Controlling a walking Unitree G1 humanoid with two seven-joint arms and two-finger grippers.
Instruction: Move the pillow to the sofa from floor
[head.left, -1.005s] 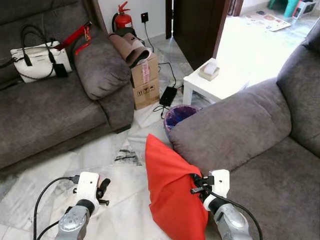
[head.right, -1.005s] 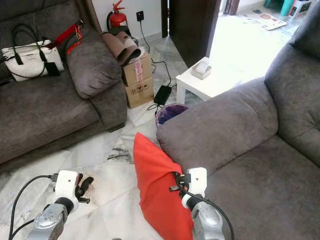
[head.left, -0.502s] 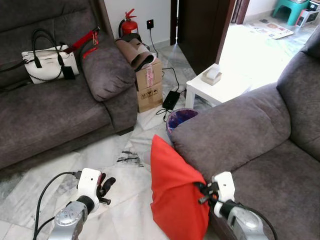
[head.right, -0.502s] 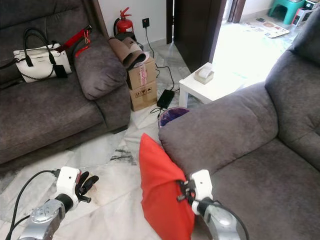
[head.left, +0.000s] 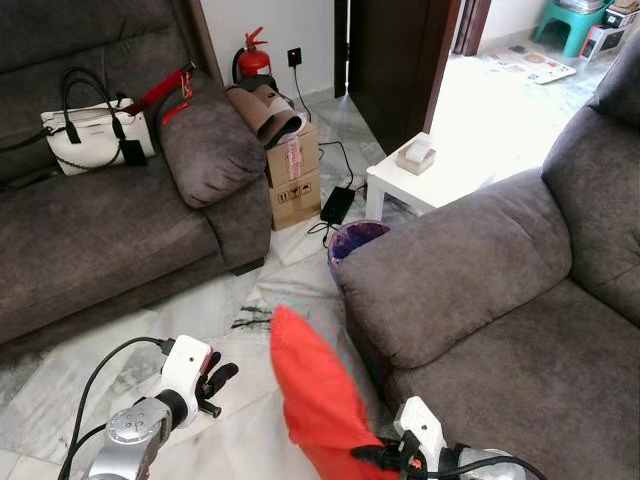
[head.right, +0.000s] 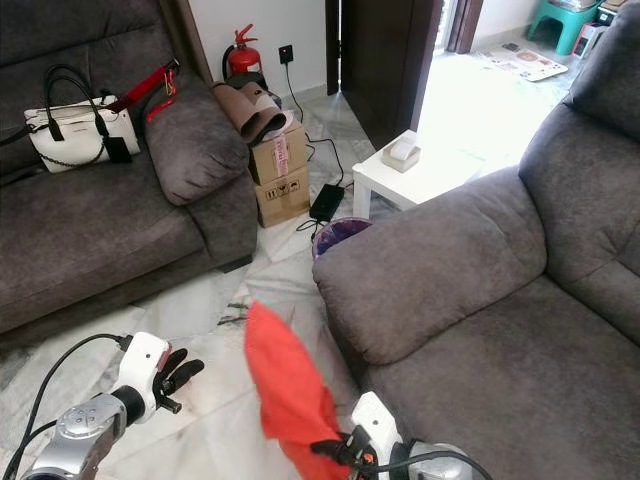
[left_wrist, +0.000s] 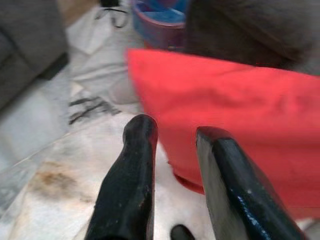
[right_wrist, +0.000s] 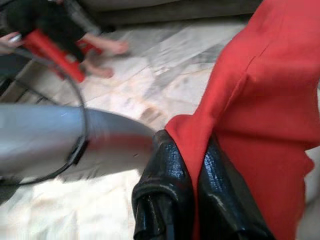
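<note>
grey sofa (head.left: 500, 270) stands at the robot's right, marble floor (head.left: 120, 330) beside it. red pillow (head.left: 315, 400) hangs tilted above the floor, just beside the sofa's front. right end effector (right_wrist: 192, 187) is clamped on a fold of the pillow. left end effector (left_wrist: 175, 150) hovers near, fingers parted, empty.

Quick count: two grey sofas, one with the bags (head.left: 90, 230) and one on the right (head.left: 500, 290), one red pillow (head.left: 315, 395), and two grippers, left (head.left: 215, 380) and right (head.left: 375, 456). Also one white handbag (head.left: 95, 130), one fire extinguisher (head.left: 252, 58), one white side table (head.left: 425, 185) and one purple bin (head.left: 352, 238). Cardboard boxes (head.left: 293, 175) look like two stacked, though it's hard to be sure.
</note>
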